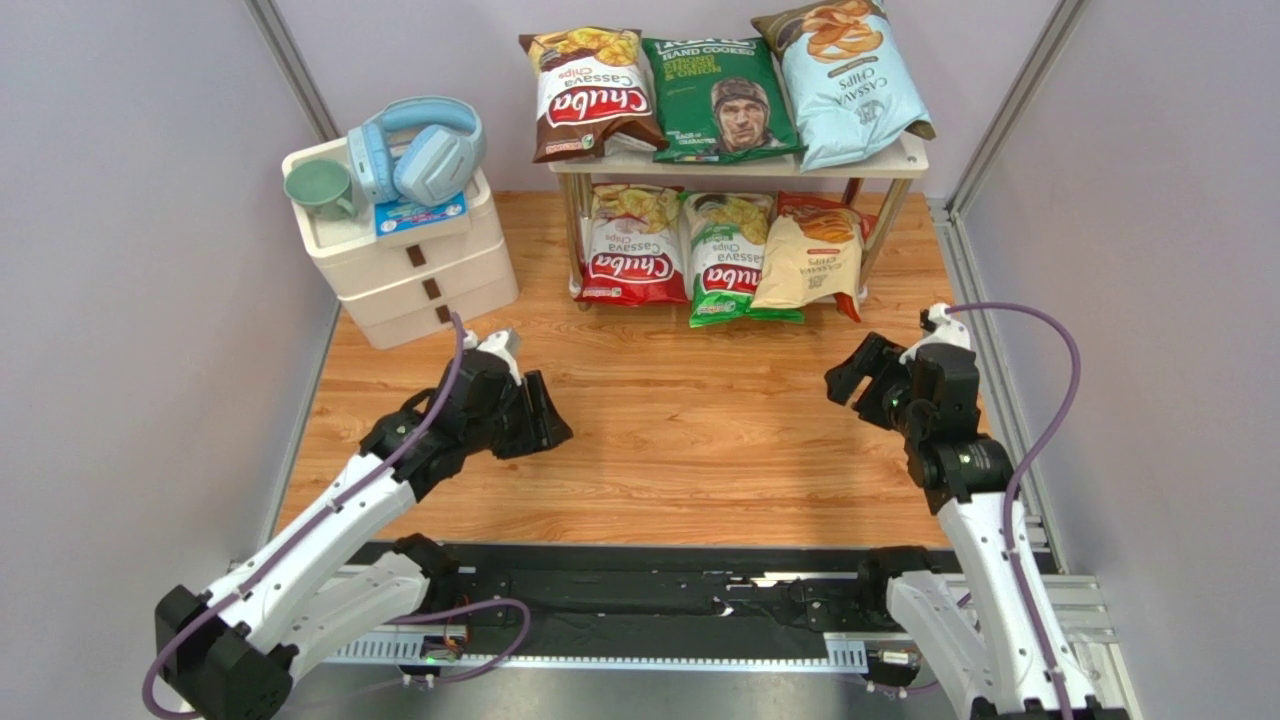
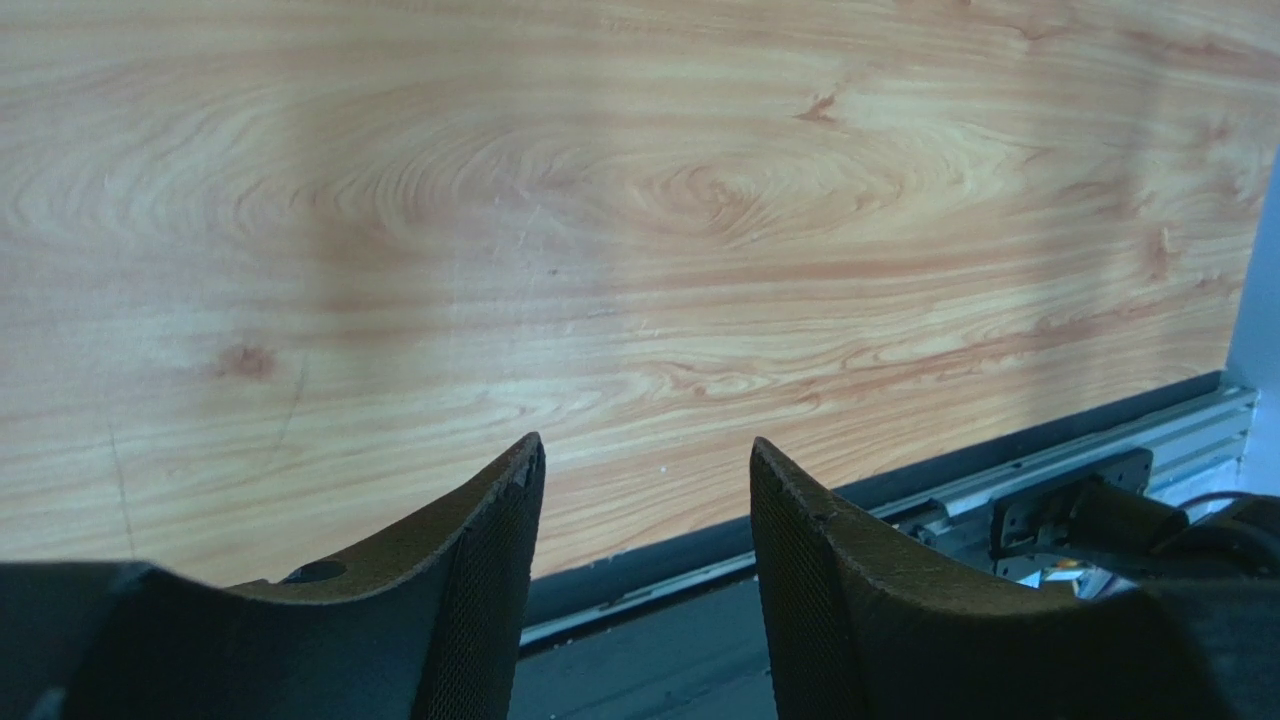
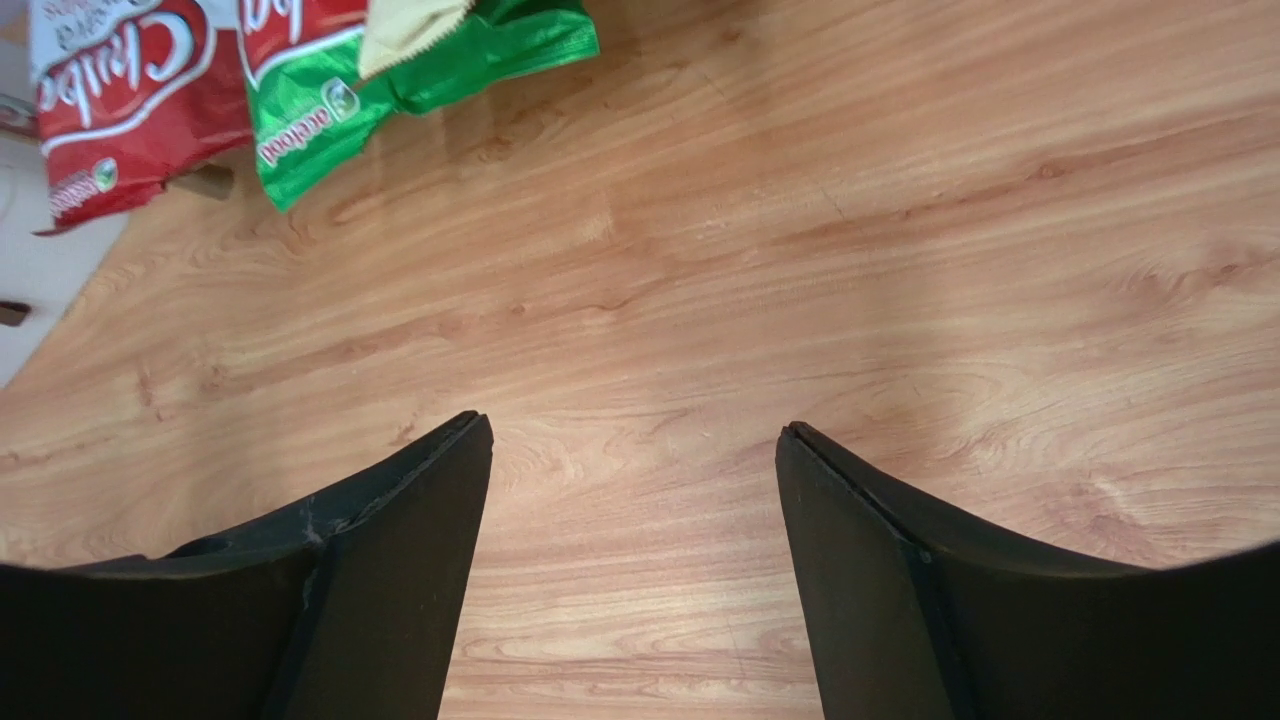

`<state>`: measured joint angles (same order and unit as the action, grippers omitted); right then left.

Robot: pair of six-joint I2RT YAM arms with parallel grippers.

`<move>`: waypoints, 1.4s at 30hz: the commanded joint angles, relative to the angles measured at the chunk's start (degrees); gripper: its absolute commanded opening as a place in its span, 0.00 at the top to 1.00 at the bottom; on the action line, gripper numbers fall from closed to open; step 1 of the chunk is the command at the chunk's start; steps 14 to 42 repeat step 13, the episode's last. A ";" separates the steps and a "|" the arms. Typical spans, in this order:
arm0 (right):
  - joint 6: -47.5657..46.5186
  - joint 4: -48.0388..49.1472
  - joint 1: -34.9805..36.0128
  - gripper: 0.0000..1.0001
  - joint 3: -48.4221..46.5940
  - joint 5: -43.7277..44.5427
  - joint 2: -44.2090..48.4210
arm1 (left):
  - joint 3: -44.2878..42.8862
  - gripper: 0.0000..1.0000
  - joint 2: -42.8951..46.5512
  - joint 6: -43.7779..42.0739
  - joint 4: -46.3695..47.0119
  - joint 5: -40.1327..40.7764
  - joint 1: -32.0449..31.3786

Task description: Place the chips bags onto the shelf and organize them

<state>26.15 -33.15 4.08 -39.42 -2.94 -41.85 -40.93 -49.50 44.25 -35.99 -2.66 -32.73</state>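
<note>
Glossy film covers all six pillow-shaped chips bags, so they are judged light, soft, slippery and easily crushed; a gentle hold is best taken at a crimped end seam. On the upper board of the pale two-tier wooden shelf [image 1: 911,156] are leaned the brown Chuba bag [image 1: 591,93], the dark green man's-face bag [image 1: 721,101] and the light blue bag [image 1: 845,78]. On the lower tier are set the red Chuba bag [image 1: 631,248], the green Chuba bag [image 1: 727,255], which juts furthest forward, and the cream-orange bag [image 1: 815,252]. The left fingers [image 2: 481,585] and right fingers [image 3: 406,555] are spread apart and empty over the wood-grain desk [image 1: 676,450].
</note>
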 commanded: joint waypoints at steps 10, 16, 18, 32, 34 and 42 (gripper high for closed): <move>2.50 3.44 0.23 0.27 1.72 -3.20 0.19 | -2.49 0.47 6.08 0.23 -3.66 2.05 0.21; 2.15 3.61 0.23 0.27 0.75 -4.09 -1.30 | -2.75 0.43 6.25 -0.65 -2.87 2.30 0.21; 2.15 3.61 0.23 0.27 0.75 -4.09 -1.30 | -2.75 0.43 6.25 -0.65 -2.87 2.30 0.21; 2.15 3.61 0.23 0.27 0.75 -4.09 -1.30 | -2.75 0.43 6.25 -0.65 -2.87 2.30 0.21; 2.15 3.61 0.23 0.27 0.75 -4.09 -1.30 | -2.75 0.43 6.25 -0.65 -2.87 2.30 0.21; 2.15 3.61 0.23 0.27 0.75 -4.09 -1.30 | -2.75 0.43 6.25 -0.65 -2.87 2.30 0.21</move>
